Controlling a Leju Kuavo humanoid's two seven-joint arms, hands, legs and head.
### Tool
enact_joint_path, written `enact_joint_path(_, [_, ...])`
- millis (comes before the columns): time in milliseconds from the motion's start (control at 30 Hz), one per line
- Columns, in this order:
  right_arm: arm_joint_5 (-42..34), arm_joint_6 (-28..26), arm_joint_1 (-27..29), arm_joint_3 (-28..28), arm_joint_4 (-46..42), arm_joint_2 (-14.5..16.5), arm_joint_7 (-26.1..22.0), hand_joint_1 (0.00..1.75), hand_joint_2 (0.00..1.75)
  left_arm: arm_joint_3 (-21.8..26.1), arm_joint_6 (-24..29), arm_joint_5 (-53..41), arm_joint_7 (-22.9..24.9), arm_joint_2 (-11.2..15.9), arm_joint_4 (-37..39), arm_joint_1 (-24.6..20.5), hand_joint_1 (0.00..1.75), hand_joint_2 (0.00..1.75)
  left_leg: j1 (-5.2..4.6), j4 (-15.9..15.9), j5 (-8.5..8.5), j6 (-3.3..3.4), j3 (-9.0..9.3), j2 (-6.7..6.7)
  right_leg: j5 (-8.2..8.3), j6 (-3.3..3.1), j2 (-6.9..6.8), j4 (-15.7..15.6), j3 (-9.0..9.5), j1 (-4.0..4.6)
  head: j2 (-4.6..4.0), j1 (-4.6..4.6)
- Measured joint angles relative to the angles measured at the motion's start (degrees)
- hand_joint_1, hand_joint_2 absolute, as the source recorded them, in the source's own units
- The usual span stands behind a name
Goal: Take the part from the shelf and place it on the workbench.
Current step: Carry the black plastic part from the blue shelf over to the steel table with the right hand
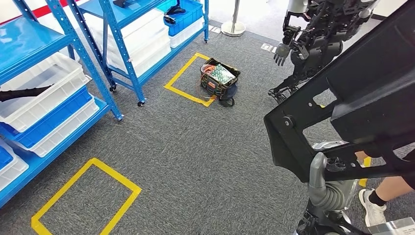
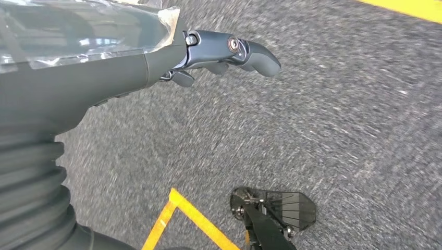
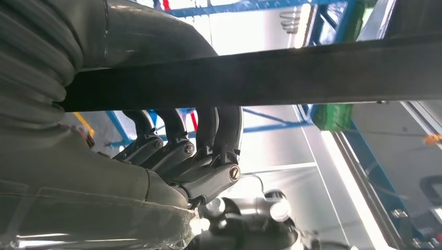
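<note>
Currently: right hand (image 3: 177,151) gripped black part (image 1: 352,98), fingers (image 3: 219,130) curled over bar; left hand (image 2: 219,57) held nothing, above carpet (image 2: 339,130).

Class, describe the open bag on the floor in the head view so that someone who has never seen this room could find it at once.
Start at the blue shelving along the left, then look to the grey carpet just right of it. There a yellow tape square is marked, and the dark bag sits at its right corner. It is the only loose item on the floor, open-topped, with orange trim and a green-and-white packet showing inside.
</note>
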Motion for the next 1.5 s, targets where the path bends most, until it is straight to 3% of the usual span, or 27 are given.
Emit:
enact_joint_path(67, [0.01,0.10,0.00,-0.12,-0.03,0.12,0.03,1.75,1.75,0.00,0.03,0.01,0.00,-0.04,-0.08,-0.10,0.00,1.75,0.29,0.16,-0.41,-0.68,0.19,0.65,0.24,-1.25,1.55,0.02,-0.21,0.03,0.00,-0.20])
enact_joint_path(133, [0.00,0.17,-0.02,-0.24,-0.06,0.20,0.05,1.75,1.75,-0.01,0.04,0.01,0.00,-0.11,-0.13,-0.15,0.00,1.75,0.76,2.86,-2.67,-1.25,-0.81,-1.61,0.55,-2.32,2.94,-0.13,-0.41,-0.19,0.00,-0.33])
enact_joint_path(200, [0.00,0.21,-0.06,-0.30,-0.08,0.34,0.07,1.75,1.75,-0.01,0.04,0.00,0.00,-0.19,-0.14,-0.05,0.00,1.75,0.91,10.17,-6.96,-1.37,-4.26,-4.89,0.73,-2.98,4.09,-0.15,-0.66,-0.12,0.00,-0.51])
enact_joint_path(267, [0.00,0.22,-0.01,-0.31,-0.08,0.48,0.05,1.75,1.75,0.00,0.04,0.00,0.01,-0.24,-0.14,0.11,0.00,1.75,0.91,16.48,-9.00,-1.28,-7.70,-5.89,0.83,-3.25,5.59,-0.10,-0.91,0.14,0.00,-0.59])
enact_joint_path(300, [0.00,0.23,0.01,-0.31,-0.08,0.49,0.05,1.75,1.75,0.00,0.04,0.01,0.01,-0.24,-0.14,0.15,0.00,1.75,0.91,16.64,-8.19,-1.16,-7.99,-6.03,0.88,-3.27,6.35,-0.06,-0.94,0.22,0.00,-0.60])
enact_joint_path(333, [0.00,0.24,0.03,-0.31,-0.08,0.50,0.05,1.75,1.75,0.00,0.04,0.01,0.01,-0.24,-0.14,0.16,0.00,1.75,0.93,14.44,-6.22,-0.99,-7.11,-6.28,0.90,-3.23,7.18,-0.03,-0.88,0.25,0.00,-0.60])
enact_joint_path(400, [0.00,0.31,-0.04,-0.32,-0.08,0.54,0.05,1.75,1.75,0.00,0.02,0.00,0.01,-0.24,-0.14,0.15,0.00,1.75,1.08,6.73,-2.08,-0.68,-3.54,-8.08,0.97,-3.00,8.63,0.11,-0.81,0.41,0.00,-0.58])
enact_joint_path(433, [0.00,0.39,-0.08,-0.33,-0.08,0.56,0.05,1.75,1.75,0.00,0.00,-0.03,0.01,-0.23,-0.14,0.15,0.00,1.75,1.10,3.61,-0.85,-0.57,-2.13,-9.13,1.07,-2.74,9.32,0.18,-0.91,0.48,0.00,-0.52])
enact_joint_path(500, [-0.01,0.57,-0.11,-0.34,-0.08,0.59,0.04,1.75,1.75,0.00,-0.05,-0.08,0.03,-0.21,-0.14,0.16,0.00,1.75,0.83,1.37,-0.49,-0.37,-1.19,-10.18,1.37,-2.03,10.50,0.18,-1.30,0.48,0.00,-0.46])
enact_joint_path(567, [-0.02,0.78,0.01,-0.36,-0.08,0.57,0.03,1.75,1.75,0.00,-0.11,-0.11,0.10,-0.21,-0.20,0.10,0.00,1.75,0.49,1.12,-0.09,0.29,-1.10,-8.91,1.55,-1.38,10.67,0.22,-1.89,0.21,0.00,-0.48])
enact_joint_path(633, [-0.10,1.10,-0.06,-0.37,-0.07,0.55,0.03,1.75,1.75,0.00,-0.22,-0.15,0.22,-0.17,-0.28,0.06,0.00,1.75,0.48,0.51,0.52,1.24,-1.03,-7.27,0.14,-1.32,8.28,2.89,-3.67,0.39,0.00,-0.19])
enact_joint_path(700, [-0.22,1.38,-0.17,-0.36,-0.03,0.54,0.03,1.75,1.75,0.01,-0.34,-0.15,0.37,-0.13,-0.33,0.15,0.00,1.75,0.36,0.23,0.79,1.74,-1.13,-5.52,-3.00,-1.65,5.52,9.89,-7.05,0.58,0.00,0.11])
enact_joint_path(767, [-0.28,1.51,-0.12,-0.35,0.07,0.53,0.03,1.75,1.75,0.02,-0.48,-0.15,0.48,-0.13,-0.33,0.20,0.00,1.75,0.14,0.25,0.78,1.79,-1.23,-3.77,-4.92,-1.45,4.69,15.81,-9.61,0.51,0.00,0.14])
enact_joint_path(800, [-0.31,1.56,-0.08,-0.36,0.13,0.52,0.03,1.75,1.75,0.02,-0.55,-0.15,0.51,-0.14,-0.33,0.19,0.00,1.75,0.09,0.26,0.75,1.78,-1.24,-2.96,-4.91,-1.11,4.47,16.46,-9.72,0.47,0.00,0.17])
enact_joint_path(867, [-0.32,1.70,-0.15,-0.36,0.18,0.51,0.03,1.75,1.75,0.02,-0.62,-0.14,0.52,-0.19,-0.33,0.14,0.00,1.75,0.04,0.28,0.56,1.53,-1.03,-1.60,-2.31,-0.23,2.65,8.43,-5.06,0.43,0.00,0.20])
enact_joint_path(933, [-0.34,1.85,-0.36,-0.35,0.20,0.51,0.03,1.75,1.75,0.03,-0.69,-0.07,0.54,-0.22,-0.33,0.13,0.00,1.75,-0.31,0.39,0.17,0.97,-0.82,-0.46,-0.24,-0.28,0.41,0.89,-0.65,0.75,0.00,0.10])
enact_joint_path(967, [-0.39,1.89,-0.44,-0.36,0.22,0.50,0.03,1.75,1.75,0.04,-0.71,-0.03,0.55,-0.22,-0.33,0.12,0.00,1.75,-0.48,0.44,0.03,0.72,-0.72,-0.03,-0.07,-0.68,0.09,0.01,-0.16,0.95,0.00,0.01])
enact_joint_path(1033, [-0.47,1.93,-0.52,-0.38,0.31,0.43,0.01,1.75,1.75,0.04,-0.72,0.09,0.61,-0.27,-0.34,0.03,0.00,1.75,-0.52,0.43,-0.16,0.20,-0.52,0.93,0.14,-1.48,1.24,-0.12,-0.29,1.03,0.00,-0.15])
enact_joint_path(1067, [-0.50,1.96,-0.55,-0.39,0.35,0.41,0.01,1.75,1.75,0.04,-0.72,0.16,0.64,-0.29,-0.36,-0.04,0.00,1.75,-0.37,0.72,-0.52,-0.13,-0.50,0.51,0.28,-1.81,1.90,-0.23,-0.33,0.83,0.00,-0.20])
enact_joint_path(1133, [-0.50,2.03,-0.81,-0.40,0.49,0.41,0.01,1.75,1.75,0.07,-0.67,0.27,0.70,-0.35,-0.37,-0.07,0.00,1.75,-0.01,3.85,-2.86,-0.69,-1.72,-2.23,0.58,-2.74,3.12,-0.48,-0.32,0.31,0.00,-0.37])
enact_joint_path(1200, [-0.50,2.08,-1.07,-0.40,0.68,0.44,0.01,1.75,1.75,0.11,-0.63,0.28,0.80,-0.43,-0.36,0.07,0.00,1.75,0.22,10.94,-6.65,-0.95,-5.11,-5.17,0.69,-3.36,4.28,-0.48,-0.43,0.31,0.00,-0.52])
enact_joint_path(1267, [-0.50,2.08,-1.11,-0.39,0.91,0.48,0.01,1.75,1.75,0.14,-0.62,0.28,0.89,-0.48,-0.36,0.23,0.00,1.75,0.35,16.21,-8.27,-1.06,-8.03,-5.93,0.73,-3.46,5.67,-0.44,-0.53,0.44,0.00,-0.53])
enact_joint_path(1300, [-0.50,2.09,-1.11,-0.40,1.02,0.48,0.01,1.75,1.75,0.16,-0.62,0.29,0.90,-0.49,-0.36,0.27,0.00,1.75,0.46,16.09,-7.40,-1.07,-8.18,-6.04,0.75,-3.43,6.41,-0.38,-0.55,0.48,0.00,-0.54])
enact_joint_path(1333, [-0.50,2.09,-1.10,-0.40,1.11,0.48,0.01,1.75,1.75,0.16,-0.62,0.29,0.90,-0.49,-0.36,0.27,0.00,1.75,0.62,13.77,-5.57,-1.06,-7.20,-6.30,0.77,-3.39,7.14,-0.28,-0.53,0.47,0.00,-0.54])
enact_joint_path(1400, [-0.50,2.09,-1.13,-0.40,1.20,0.50,0.01,1.75,1.75,0.18,-0.62,0.30,0.91,-0.49,-0.36,0.27,0.00,1.75,1.14,6.54,-1.70,-1.07,-3.83,-8.68,0.77,-3.21,8.57,0.10,-0.65,0.57,0.00,-0.54])
enact_joint_path(1467, [-0.50,2.09,-1.24,-0.39,1.22,0.52,0.00,1.75,1.75,0.19,-0.62,0.29,0.92,-0.49,-0.36,0.27,0.00,1.75,1.30,2.37,-0.40,-0.94,-2.00,-10.78,0.90,-2.60,9.86,0.36,-1.12,0.68,0.00,-0.45])
enact_joint_path(1500, [-0.50,2.09,-1.27,-0.39,1.22,0.53,-0.01,1.75,1.75,0.20,-0.62,0.28,0.92,-0.49,-0.36,0.26,0.00,1.75,1.10,2.02,-0.52,-0.73,-1.92,-10.82,1.07,-2.15,10.46,0.35,-1.39,0.63,0.00,-0.42])
